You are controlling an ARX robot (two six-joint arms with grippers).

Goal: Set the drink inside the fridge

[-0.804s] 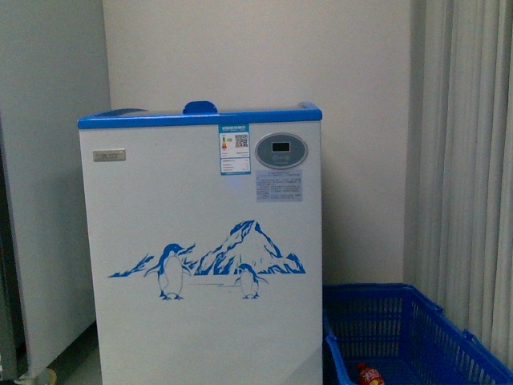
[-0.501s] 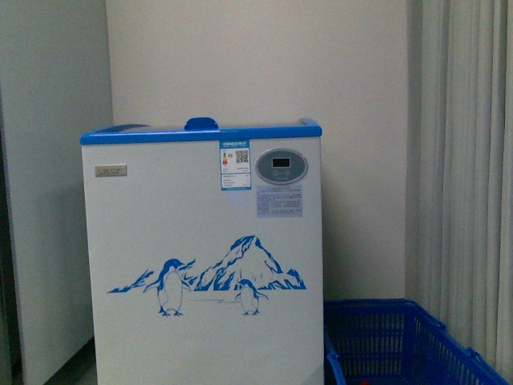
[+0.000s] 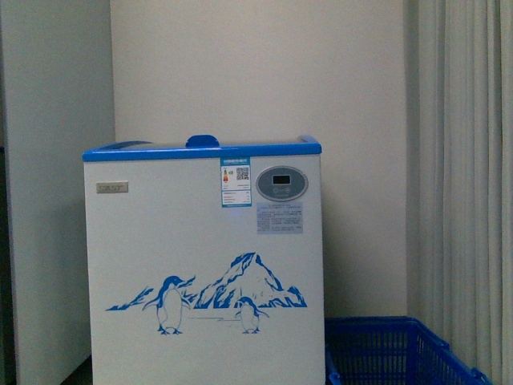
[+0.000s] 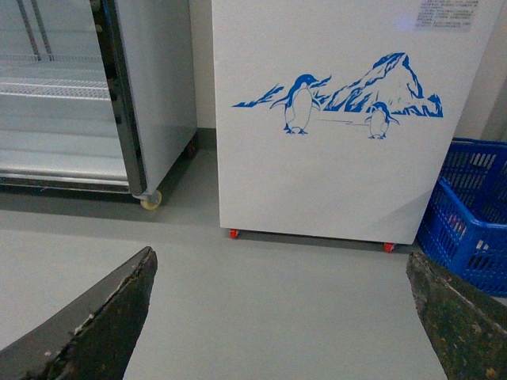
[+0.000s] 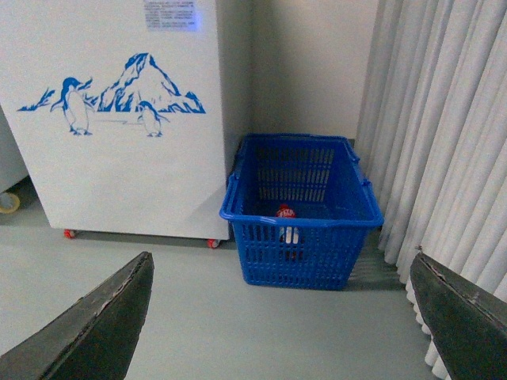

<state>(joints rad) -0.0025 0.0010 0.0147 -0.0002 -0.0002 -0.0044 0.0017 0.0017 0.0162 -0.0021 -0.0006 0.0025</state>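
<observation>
The fridge (image 3: 204,265) is a white chest freezer with a blue top rim and a blue penguin-and-mountain picture; it fills the middle of the front view and shows in the left wrist view (image 4: 348,119) and the right wrist view (image 5: 119,119). The drink (image 5: 286,214), red-capped, lies inside the blue crate (image 5: 301,226) right of the fridge; it is out of sight in the front view. My left gripper (image 4: 277,317) is open and empty above the grey floor. My right gripper (image 5: 281,317) is open and empty, well short of the crate.
A pale grey cabinet (image 4: 150,87) with a glass door stands left of the fridge on castors. Pale curtains (image 5: 444,142) hang right of the crate. The crate's rim shows at the front view's lower right (image 3: 385,325). Grey floor (image 4: 277,277) lies before the fridge.
The front view has risen: the fridge sits lower in the picture, and the crate with the drink's red cap has slid down, the cap now out of that view.
</observation>
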